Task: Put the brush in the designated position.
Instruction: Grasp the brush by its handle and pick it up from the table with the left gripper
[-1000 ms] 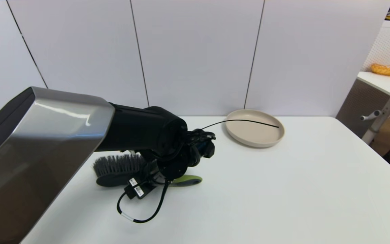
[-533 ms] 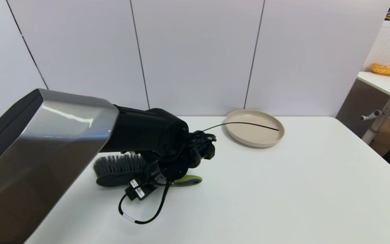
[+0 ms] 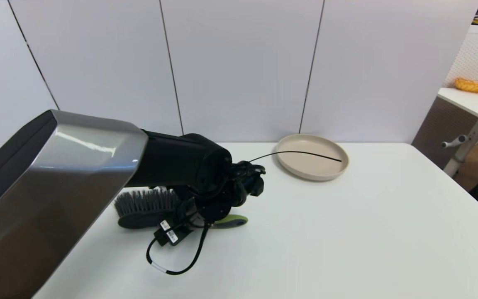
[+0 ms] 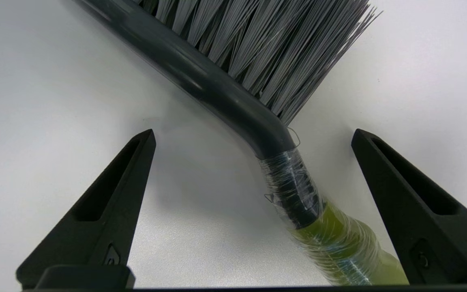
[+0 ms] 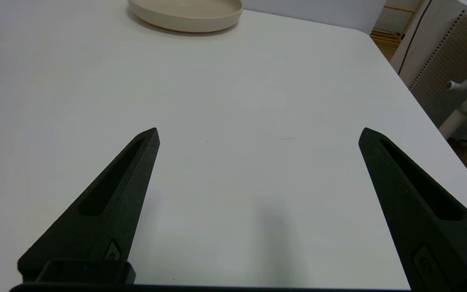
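White panelled walls stand behind the white desk (image 3: 347, 232), which carries the brush and the plate. Compared with a second ago, very little differs: the brush and the plate lie just where they did, and only the black wire has dipped slightly and the left arm's grey forearm casing sits slightly lower and further right in the head view, while the wrist stays over the brush.

Nearest, on the robot's left side of the desk, one brush (image 3: 145, 207) lies flat on the bare surface, its dark bristles pointing towards the far wall, its black head on the left and its olive-green handle running right. The left gripper (image 4: 253, 162) hangs just above the neck where the black head meets the green handle; its jaws are spread wide, one finger on each side of the neck and neither touching it. Clear tape wraps that neck.

The right gripper (image 5: 258, 162) hovers over bare desk on the right side, jaws also spread wide and holding nothing.

Farther back, near the wall, sits one beige plate (image 3: 312, 156), well apart from the brush, with one thin black wire (image 3: 297, 151) arcing across it.
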You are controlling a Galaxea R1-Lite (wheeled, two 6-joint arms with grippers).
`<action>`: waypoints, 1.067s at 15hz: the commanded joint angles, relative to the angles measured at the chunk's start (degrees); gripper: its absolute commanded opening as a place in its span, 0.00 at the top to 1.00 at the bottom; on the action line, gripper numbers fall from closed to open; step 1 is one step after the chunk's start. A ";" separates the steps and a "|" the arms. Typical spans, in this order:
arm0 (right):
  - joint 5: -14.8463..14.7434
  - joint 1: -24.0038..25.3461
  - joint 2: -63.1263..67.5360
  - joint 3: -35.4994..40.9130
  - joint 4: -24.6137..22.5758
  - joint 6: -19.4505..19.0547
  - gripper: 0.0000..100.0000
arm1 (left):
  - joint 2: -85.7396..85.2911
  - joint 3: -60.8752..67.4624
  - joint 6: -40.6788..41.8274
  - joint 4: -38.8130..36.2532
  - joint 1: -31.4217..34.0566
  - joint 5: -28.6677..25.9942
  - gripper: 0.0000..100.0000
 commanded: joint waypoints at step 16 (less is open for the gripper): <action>0.05 0.01 0.07 0.09 0.02 -0.07 0.00 | 0.34 -0.88 -0.13 0.41 0.01 0.34 1.00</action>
